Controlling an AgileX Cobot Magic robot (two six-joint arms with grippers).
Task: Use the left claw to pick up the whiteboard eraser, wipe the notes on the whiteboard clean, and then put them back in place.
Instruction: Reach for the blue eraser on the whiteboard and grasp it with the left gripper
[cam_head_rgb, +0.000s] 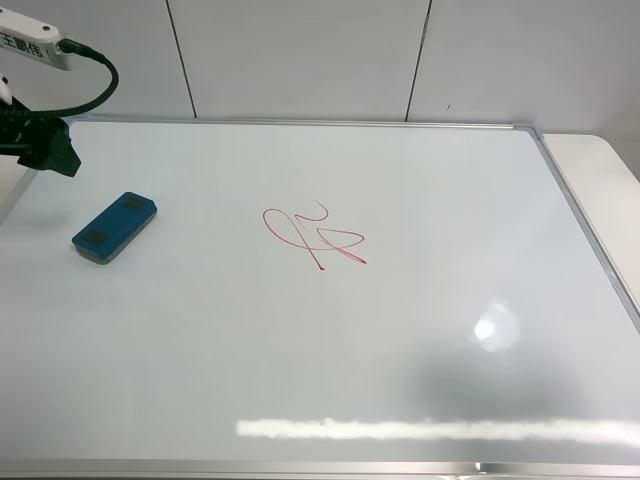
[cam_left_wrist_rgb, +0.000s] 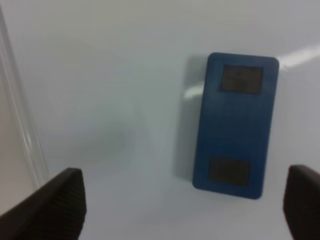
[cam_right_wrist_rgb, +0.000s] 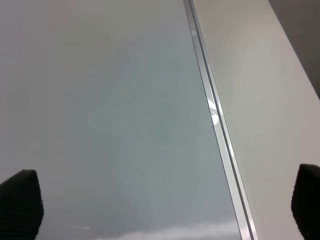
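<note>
The teal-blue whiteboard eraser (cam_head_rgb: 114, 227) lies flat on the left part of the whiteboard (cam_head_rgb: 420, 360), with two dark patches on top. It also shows in the left wrist view (cam_left_wrist_rgb: 235, 125). The red notes (cam_head_rgb: 312, 236) are a looping scribble near the board's middle. My left claw (cam_head_rgb: 45, 145) hovers at the far left, behind the eraser and apart from it. In the left wrist view the left gripper (cam_left_wrist_rgb: 185, 210) is open and empty, with the eraser lying between the lines of its fingertips (cam_left_wrist_rgb: 60, 200). My right gripper (cam_right_wrist_rgb: 165, 210) is open and empty over the board's right frame (cam_right_wrist_rgb: 215, 115).
The thin silver frame (cam_head_rgb: 585, 220) runs along the board's right side, with a white table surface (cam_head_rgb: 600, 165) beyond it. A white panelled wall (cam_head_rgb: 300, 55) stands behind the board. A white labelled box and black cable (cam_head_rgb: 85, 60) hang at the left arm.
</note>
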